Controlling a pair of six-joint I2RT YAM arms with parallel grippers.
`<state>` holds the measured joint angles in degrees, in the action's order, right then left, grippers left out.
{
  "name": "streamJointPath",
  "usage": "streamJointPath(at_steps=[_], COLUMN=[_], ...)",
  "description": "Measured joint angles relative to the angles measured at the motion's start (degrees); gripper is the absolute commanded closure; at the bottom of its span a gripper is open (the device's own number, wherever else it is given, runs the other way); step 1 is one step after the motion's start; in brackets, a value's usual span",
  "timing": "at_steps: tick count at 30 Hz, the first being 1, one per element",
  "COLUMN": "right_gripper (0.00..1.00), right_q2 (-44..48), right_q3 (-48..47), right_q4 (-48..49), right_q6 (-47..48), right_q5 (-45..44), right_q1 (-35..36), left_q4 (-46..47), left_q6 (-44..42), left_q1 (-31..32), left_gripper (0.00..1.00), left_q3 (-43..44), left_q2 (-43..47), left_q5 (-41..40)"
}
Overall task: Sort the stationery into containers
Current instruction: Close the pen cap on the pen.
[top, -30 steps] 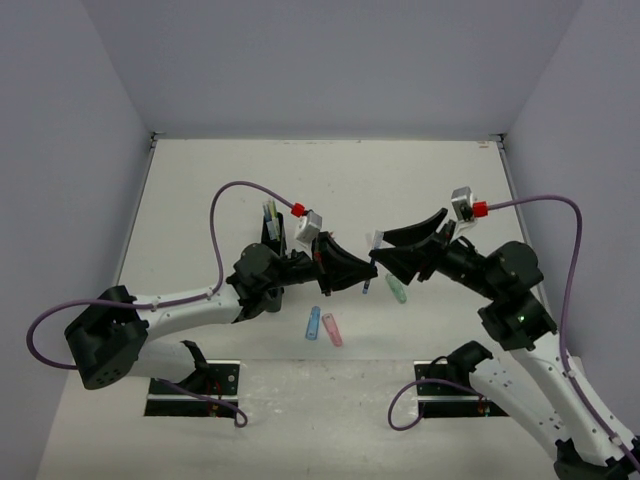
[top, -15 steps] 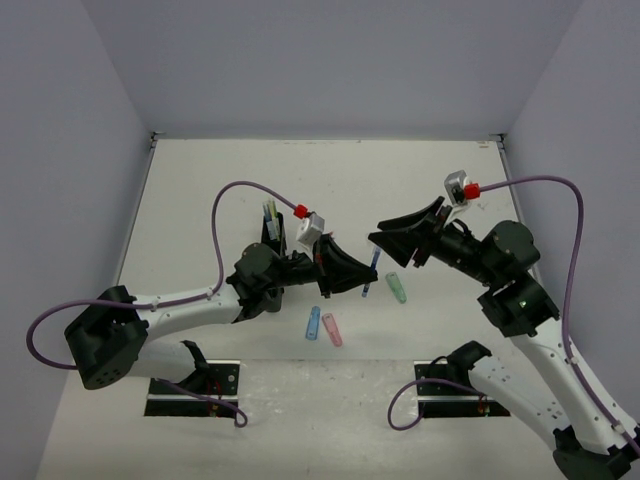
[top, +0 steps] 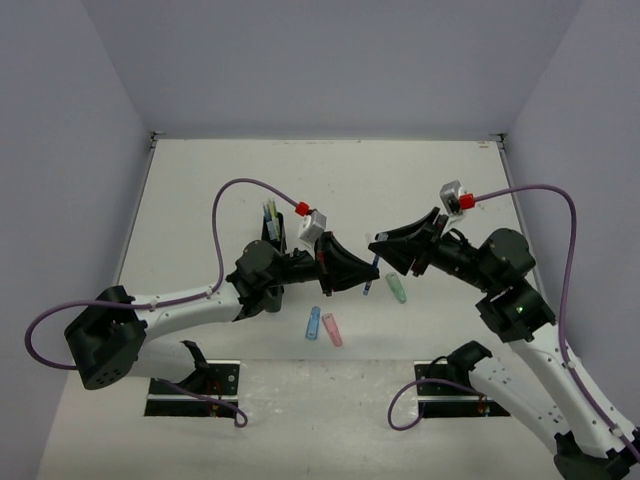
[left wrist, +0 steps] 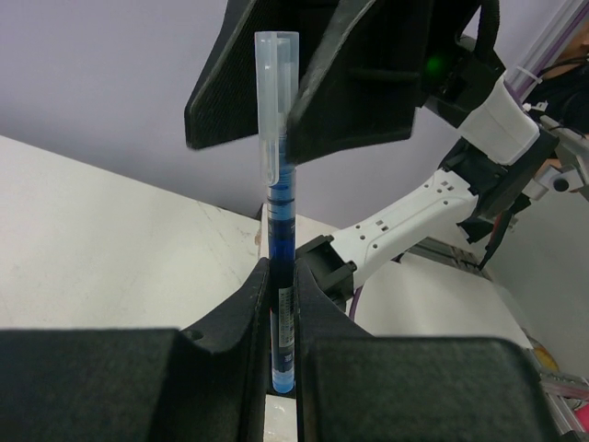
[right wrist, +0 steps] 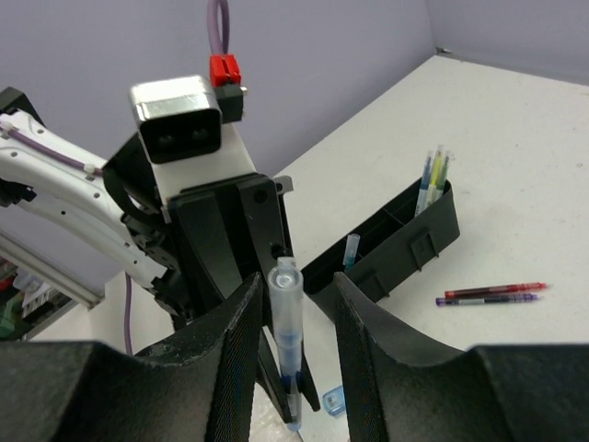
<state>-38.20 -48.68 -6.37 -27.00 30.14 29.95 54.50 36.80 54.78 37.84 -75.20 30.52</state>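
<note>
Black organiser (top: 273, 240) sits left on the tabletop (top: 200, 190), yellow-green pens (right wrist: 433, 175) in its far-end compartment. L pincer (left wrist: 282, 281) pinches a blue pen (left wrist: 279, 184) by the lower barrel, mid-air btwn the arms. R pincer (right wrist: 296, 290), jaws spread, straddles the capped end. Green piece (top: 397, 288) lies just beneath.

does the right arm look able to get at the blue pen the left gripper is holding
Probably yes: the blue pen stands upright in the left gripper, its capped top clear above, and the right gripper straddles that top, fingers open, the cap between them.
</note>
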Motion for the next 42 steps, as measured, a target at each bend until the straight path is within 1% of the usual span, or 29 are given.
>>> streamJointPath(at_steps=[2,7,9,19,24,31,35,38,42], right_gripper=[0.92,0.96,1.0,1.0,1.0,1.0,1.0,1.0,1.0], right_q2=[-0.01,-0.02,0.0,0.04,0.87,2.36,2.33,2.09,1.43], right_q3=[0.74,1.26,1.26,1.75,4.29,12.69,17.19,19.73,21.9], right_q4=[0.16,0.68,0.83,1.45,4.75,16.17,22.3,26.16,30.03], right_q6=[-0.17,-0.42,-0.4,-0.41,-1.04,-3.88,-5.34,-6.35,-6.96], right_q5=[0.38,1.2,1.28,2.0,2.38,2.23,1.76,0.95,-0.26], right_q1=[0.01,0.09,0.09,0.09,0.05,-0.35,-0.6,-0.62,-0.09], left_q4=[-0.22,-1.03,-1.03,-1.65,-4.55,-10.89,-16.17,-19.67,-21.25], left_q6=[-0.01,-0.11,-0.22,-0.48,-1.03,-2.16,-2.47,-2.09,-1.08], left_q1=[0.0,-0.02,-0.02,-0.02,0.02,0.11,-0.5,-1.98,-5.18], left_gripper=[1.0,1.0,1.0,1.0,1.0,1.0,1.0,1.0,1.0], left_q3=[0.18,0.29,0.31,0.39,0.44,0.67,2.22,4.13,7.35], left_q2=[0.0,0.0,0.02,0.44,1.74,3.45,3.52,3.52,3.56], left_q5=[-0.01,-0.09,-0.07,-0.13,-1.28,-4.12,-4.7,-4.0,-1.86])
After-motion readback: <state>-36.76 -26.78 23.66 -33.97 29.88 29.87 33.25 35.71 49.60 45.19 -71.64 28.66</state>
